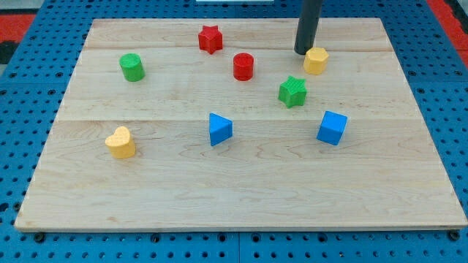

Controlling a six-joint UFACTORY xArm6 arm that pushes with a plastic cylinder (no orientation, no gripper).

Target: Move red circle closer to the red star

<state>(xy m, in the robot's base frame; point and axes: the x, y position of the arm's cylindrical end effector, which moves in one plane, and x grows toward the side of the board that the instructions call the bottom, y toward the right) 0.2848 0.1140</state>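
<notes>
The red circle (243, 66) is being seen left of and nearer than my tip (303, 52), well apart; nothing is being grasped, the tip just beside the yellow hexagon (316, 61). The red star (210, 39) is lying far-left of the circle on the wooden board (241, 190).

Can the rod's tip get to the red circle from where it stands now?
Probably yes. My tip stands at the view's top right, just left of the yellow block. The board between it and the red circle looks bare; the green star lies below that path.
</notes>
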